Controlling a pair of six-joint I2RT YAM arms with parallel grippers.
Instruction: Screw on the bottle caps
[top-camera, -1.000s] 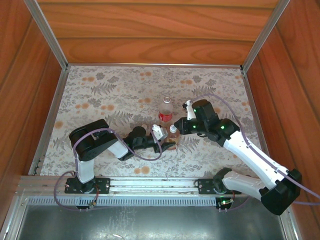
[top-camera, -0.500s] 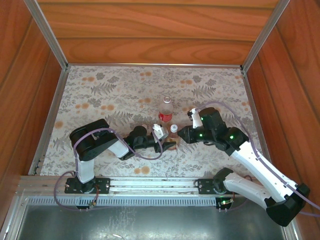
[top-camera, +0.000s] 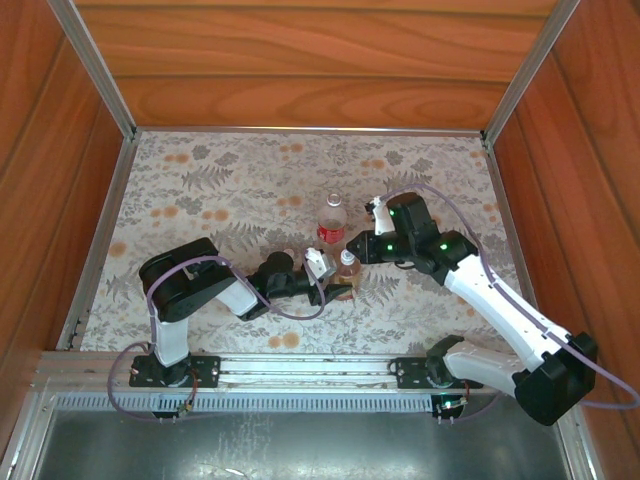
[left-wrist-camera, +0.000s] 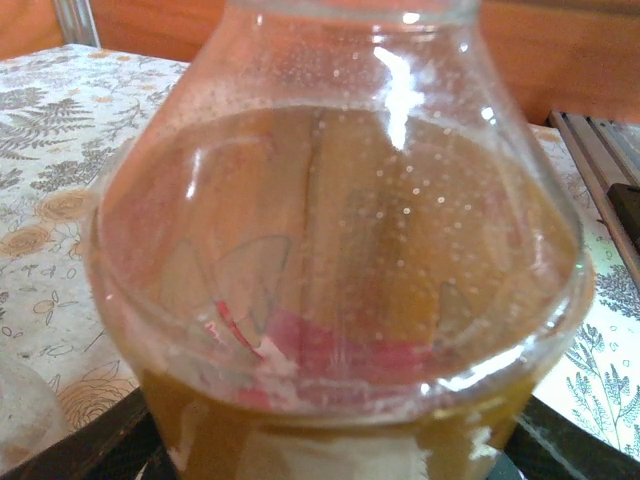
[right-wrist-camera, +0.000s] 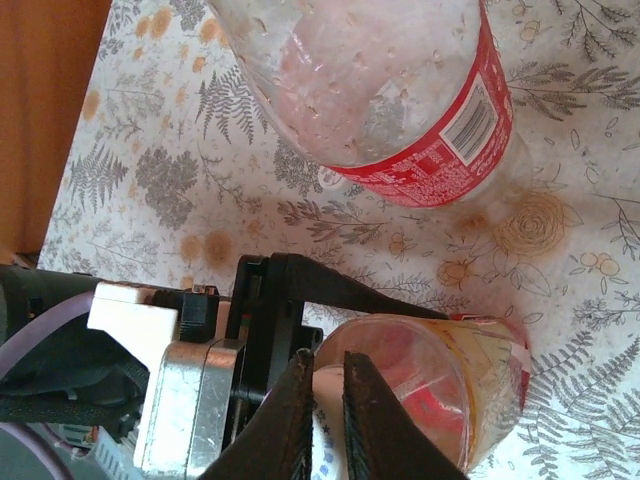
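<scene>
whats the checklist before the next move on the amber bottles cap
1. Left gripper clamped around amber bottle: ok
2. Amber bottle upright on the table: ok
3. Right gripper closed on white cap at the bottle's top: no
4. Cap sitting square on the threads: cannot tell
5. Clear bottle apart from the right fingers: ok

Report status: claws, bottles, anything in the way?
Left claw shut on amber bottle. Right claw shut beside white cap atop it. Clear bottle close by, apart.
</scene>
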